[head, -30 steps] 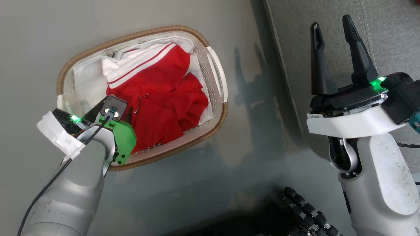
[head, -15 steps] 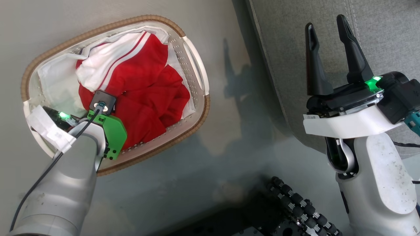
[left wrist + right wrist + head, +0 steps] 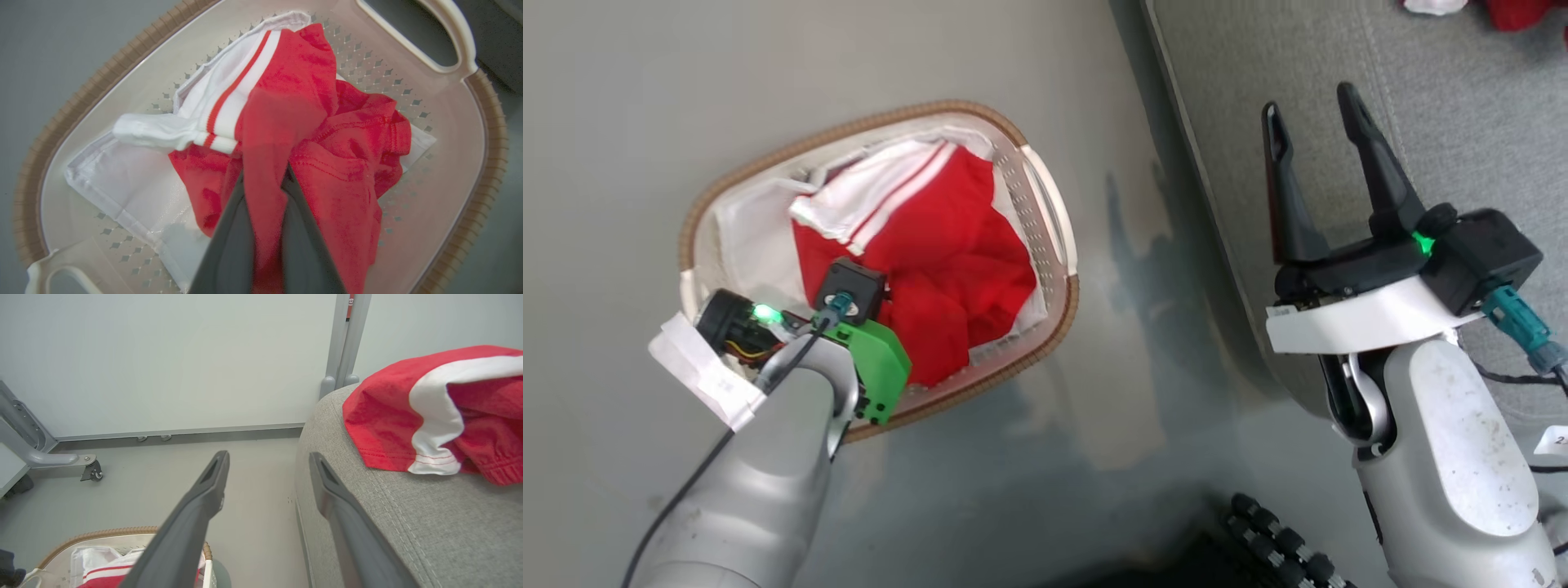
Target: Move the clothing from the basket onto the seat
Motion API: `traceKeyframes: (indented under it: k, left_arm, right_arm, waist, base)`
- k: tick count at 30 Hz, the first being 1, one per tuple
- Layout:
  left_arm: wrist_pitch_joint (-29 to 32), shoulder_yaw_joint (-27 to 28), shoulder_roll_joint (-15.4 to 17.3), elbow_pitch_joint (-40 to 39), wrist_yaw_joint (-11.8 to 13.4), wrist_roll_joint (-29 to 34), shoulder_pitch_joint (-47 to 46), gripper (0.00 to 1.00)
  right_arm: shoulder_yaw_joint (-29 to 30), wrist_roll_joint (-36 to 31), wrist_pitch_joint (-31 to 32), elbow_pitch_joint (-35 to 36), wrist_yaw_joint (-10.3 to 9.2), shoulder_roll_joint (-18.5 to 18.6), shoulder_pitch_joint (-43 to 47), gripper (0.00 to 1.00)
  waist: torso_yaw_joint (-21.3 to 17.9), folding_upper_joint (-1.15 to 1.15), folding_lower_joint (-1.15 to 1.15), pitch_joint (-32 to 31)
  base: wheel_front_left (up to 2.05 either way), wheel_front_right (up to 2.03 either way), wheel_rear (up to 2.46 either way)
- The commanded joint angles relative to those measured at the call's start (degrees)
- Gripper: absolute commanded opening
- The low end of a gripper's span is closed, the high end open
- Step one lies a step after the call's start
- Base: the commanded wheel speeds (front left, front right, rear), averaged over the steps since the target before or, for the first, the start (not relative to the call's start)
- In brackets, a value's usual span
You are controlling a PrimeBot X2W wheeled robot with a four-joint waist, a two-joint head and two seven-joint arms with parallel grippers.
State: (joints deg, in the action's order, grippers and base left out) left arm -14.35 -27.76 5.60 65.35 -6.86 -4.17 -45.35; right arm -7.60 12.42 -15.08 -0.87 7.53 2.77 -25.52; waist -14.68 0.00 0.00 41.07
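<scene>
Grey floor [image 3: 621, 98]; on it, at ten o'clock in the head view, the basket [image 3: 915, 110] holds red clothing [image 3: 947, 245], a fold pinched between the jaws of the left gripper [image 3: 264, 174], seemingly for lifting out; the right gripper [image 3: 1307, 102] hovers by the seat [image 3: 1462, 139] at two o'clock, jaws spread and empty, likely kept clear; a second red garment [image 3: 380, 412] lies on the seat; the wrist label [image 3: 1282, 311] is unreadable.

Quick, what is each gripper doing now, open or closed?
Left gripper: closed on the red garment.
Right gripper: open, holding nothing.
</scene>
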Motion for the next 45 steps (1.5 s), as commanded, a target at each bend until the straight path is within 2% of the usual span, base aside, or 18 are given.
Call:
traceKeyframes:
  k: [1,6,11,17,22,30,39,45]
  left_arm:
    - [-0.5,-0.2,-0.5,-1.0,-0.2,-0.9,1.4,0.00]
    - [-0.9,-1.6,-0.9,-7.3,-0.6,-2.6,5.4,0.00]
    - [-0.9,-3.9,0.9,-15.2,-0.7,-4.5,10.4,0.00]
    - [-0.8,-8.3,5.5,-23.0,-0.7,-5.8,13.6,0.00]
    - [0.4,-12.9,9.4,-28.7,-0.7,-7.9,11.3,0.00]
    - [6.6,-18.1,14.5,-38.7,-0.7,-12.4,4.2,0.00]
    - [9.7,-18.5,15.8,-43.8,-0.7,-15.5,-1.9,0.00]
    - [10.8,-19.2,15.2,-45.1,-0.7,-16.3,-2.5,0.00]
  right_arm:
    - [0.4,-0.5,-0.1,-0.8,-0.08,0.2,1.3,1.00]
    - [1.0,-2.3,-0.1,-4.1,-0.08,0.2,4.0,1.00]
    - [1.4,-3.6,-0.1,-7.3,-0.08,0.2,7.4,1.00]
    - [0.6,-4.4,-0.1,-10.4,-0.08,0.2,11.0,1.00]
    - [-1.4,-4.4,-0.1,-12.6,-0.08,0.2,12.5,1.00]
    - [-7.7,-4.2,-0.1,-15.3,-0.08,0.2,11.5,1.00]
    - [-15.9,-2.9,-0.1,-17.2,-0.08,0.2,6.9,1.00]
    - [-19.4,-2.3,-0.1,-17.0,-0.08,0.2,2.4,1.00]
  waist:
    - [3.7,0.00,0.00,-6.6]
    - [6.1,0.00,0.00,-14.4]
    - [7.8,0.00,0.00,-21.9]
    - [9.3,0.00,0.00,-29.4]
    - [10.1,0.00,0.00,-34.3]
    - [11.3,0.00,0.00,-39.2]
    - [11.7,0.00,0.00,-41.4]
    - [11.8,0.00,0.00,-41.9]
  base:
    - [0.00,0.00,0.00]
    - [0.00,0.00,0.00]
    - [0.00,0.00,0.00]
    - [0.00,0.00,0.00]
    - [0.00,0.00,0.00]
    - [0.00,0.00,0.00]
    - [0.00,0.00,0.00]
    - [0.00,0.00,0.00]
